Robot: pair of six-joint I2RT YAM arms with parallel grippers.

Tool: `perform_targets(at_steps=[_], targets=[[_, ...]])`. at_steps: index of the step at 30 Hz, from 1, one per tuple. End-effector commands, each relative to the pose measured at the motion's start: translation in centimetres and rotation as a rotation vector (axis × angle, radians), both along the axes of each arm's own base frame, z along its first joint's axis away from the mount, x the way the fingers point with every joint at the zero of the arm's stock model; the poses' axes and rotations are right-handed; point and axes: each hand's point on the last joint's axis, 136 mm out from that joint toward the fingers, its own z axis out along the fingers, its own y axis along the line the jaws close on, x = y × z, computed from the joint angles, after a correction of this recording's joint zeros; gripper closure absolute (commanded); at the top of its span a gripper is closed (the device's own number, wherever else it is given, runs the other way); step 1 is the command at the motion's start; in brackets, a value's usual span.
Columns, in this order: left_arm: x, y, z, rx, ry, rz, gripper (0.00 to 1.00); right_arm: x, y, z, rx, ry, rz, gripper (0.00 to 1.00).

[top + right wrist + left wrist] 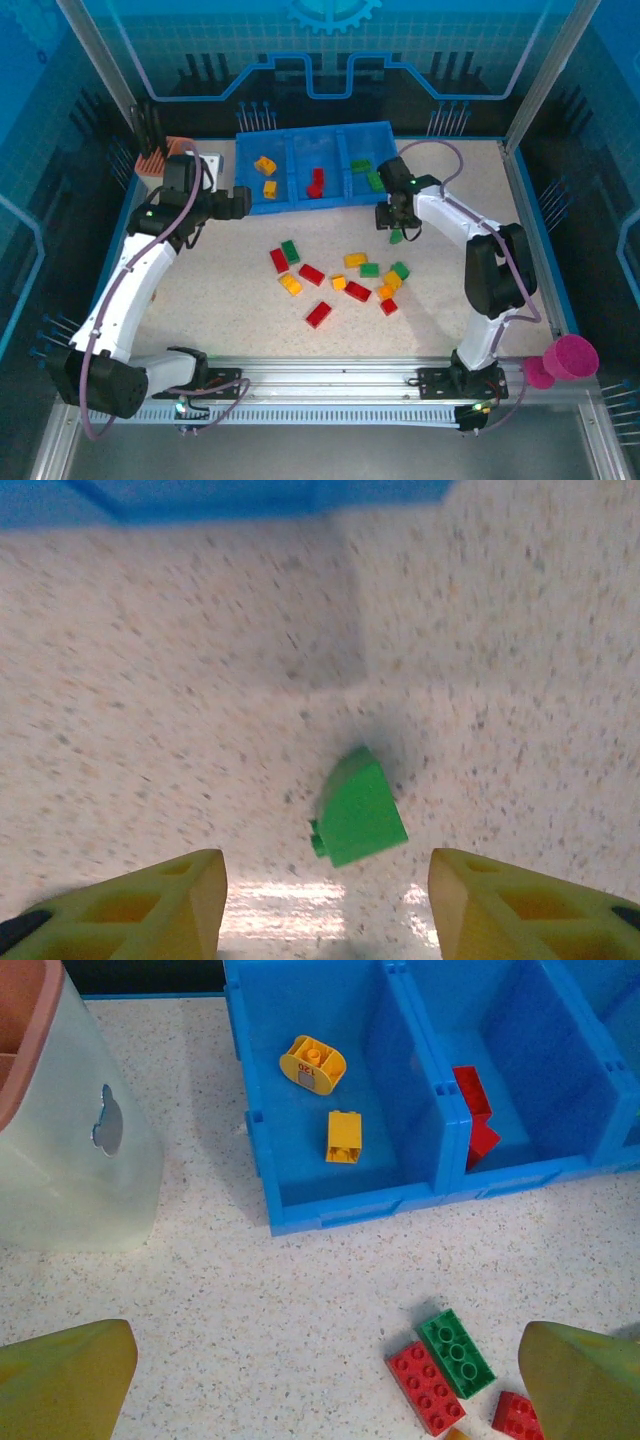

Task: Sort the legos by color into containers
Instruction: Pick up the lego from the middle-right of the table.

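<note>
Just beyond right pincer: green lego

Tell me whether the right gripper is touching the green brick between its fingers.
Apart. In the right wrist view the green brick lies on the table just beyond the right gripper, whose jaws stand open, with bare table showing on both sides.
</note>
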Motion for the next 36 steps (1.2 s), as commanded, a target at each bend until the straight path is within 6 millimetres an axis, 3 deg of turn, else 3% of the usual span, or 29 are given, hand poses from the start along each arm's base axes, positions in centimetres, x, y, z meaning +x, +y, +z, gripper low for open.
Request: perform_targets(at_steps=[1,15,23,27,32,36], targets=[[0.4,0.1,1.0,-0.004,-0.027,-0.010,0.01,0.0,-0.6,0.3,0.035,-0.018,-0.044,0.41],[-1.0,0.7,1.5,0.004,-0.027,0.015,0.01,1.4,-1.6,-5.3,0.048,0.057,-0.065,0.39],[-1.1,0.7,1.6,-0.010,-0.027,0.028,0.01,1.2,-1.9,-7.1,0.048,0.096,-0.067,0.46],[-0.6,0.9,1.0,0.006,0.013,0.040,0.01,0.6,-1.8,-7.9,0.052,0.123,-0.060,0.54],[-0.1,0.7,1.2,-0.008,0.002,0.039,0.01,0.0,-1.9,-7.6,0.042,0.122,-0.040,0.67],[0.1,0.8,1.4,0.003,0.003,0.044,0.01,0.6,-1.9,-5.0,0.044,0.071,-0.013,0.70]])
